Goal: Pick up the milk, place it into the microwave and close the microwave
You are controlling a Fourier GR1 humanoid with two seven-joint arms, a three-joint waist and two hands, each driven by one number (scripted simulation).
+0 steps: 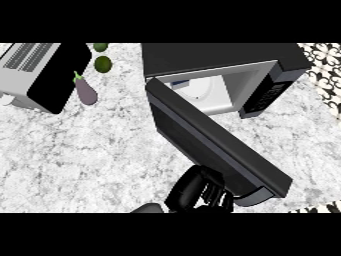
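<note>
The microwave (pixel 225 60) is standing at the far middle of the speckled grey surface (pixel 77 150), its body turned at a slant so that its opening is facing toward the near left, with the dark control panel (pixel 267 96) on the right side of the opening. Its door (pixel 210 140) is hanging open, its long edge running diagonally from the hinge at the upper left down to the lower right. Inside the white cavity, something pale with a touch of blue (pixel 191 91) is showing at the left, probably the milk, though which way it is pointing cannot be told. A black hand (pixel 195 192) is showing at the lower edge, just beside the near end of the door; its fingers are looking curled, but whether they are gripping anything cannot be told, nor which hand it is. Well to the left, an eggplant (pixel 86 91) is lying beside a toaster oven (pixel 36 72), with two green fruits (pixel 103 63) near it.
</note>
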